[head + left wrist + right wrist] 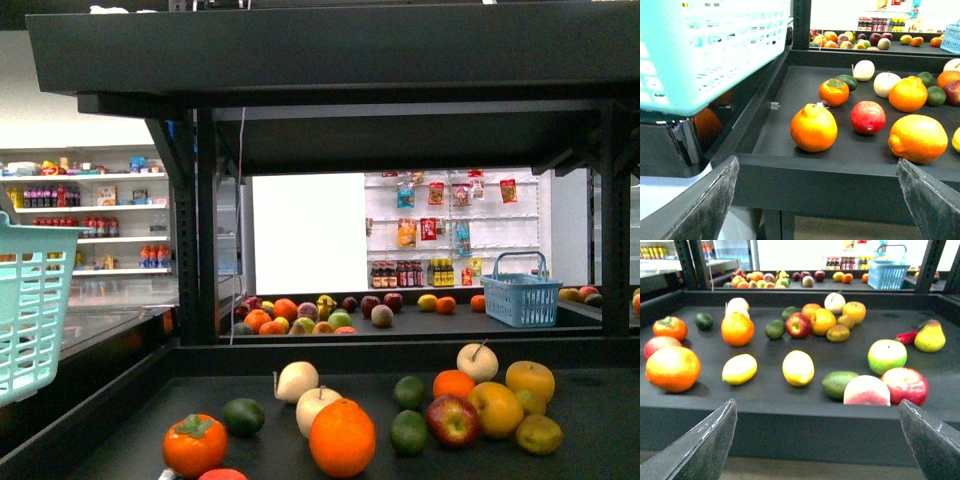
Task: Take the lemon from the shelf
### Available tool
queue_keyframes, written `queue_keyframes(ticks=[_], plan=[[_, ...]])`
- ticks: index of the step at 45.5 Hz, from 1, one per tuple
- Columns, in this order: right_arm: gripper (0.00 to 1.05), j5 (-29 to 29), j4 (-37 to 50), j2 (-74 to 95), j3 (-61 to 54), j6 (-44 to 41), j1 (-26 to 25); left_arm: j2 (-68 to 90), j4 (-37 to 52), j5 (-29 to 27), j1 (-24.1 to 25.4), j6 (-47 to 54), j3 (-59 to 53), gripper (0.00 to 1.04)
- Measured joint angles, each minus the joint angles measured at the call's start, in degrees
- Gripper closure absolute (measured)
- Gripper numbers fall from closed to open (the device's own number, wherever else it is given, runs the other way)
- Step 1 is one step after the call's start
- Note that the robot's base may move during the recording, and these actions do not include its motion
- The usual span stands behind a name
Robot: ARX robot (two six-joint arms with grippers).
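Observation:
In the right wrist view two small bright-yellow oval fruits lie near the front of the shelf's black tray. The lemon has pointed ends, and a similar one lies beside it. My right gripper is open and empty, in front of the tray's front wall and short of both. My left gripper is also open and empty, at the tray's front left corner. A sliver of the lemon shows at the edge of that view. The front view shows the tray, but no lemon or gripper.
A pale teal basket hangs close at the left. A big orange-yellow fruit, an orange, a lime, a green oval fruit and apples surround the lemons. A blue basket stands on the far tray, and black posts frame the stand.

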Motion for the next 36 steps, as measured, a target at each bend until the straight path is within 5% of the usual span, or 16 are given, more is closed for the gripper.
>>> queue_keyframes(ticks=[36], plan=[[0.08, -0.02, 0.04, 0.0, 0.0, 0.0, 0.0, -0.02, 0.02, 0.0, 0.0, 0.0, 0.0, 0.08]])
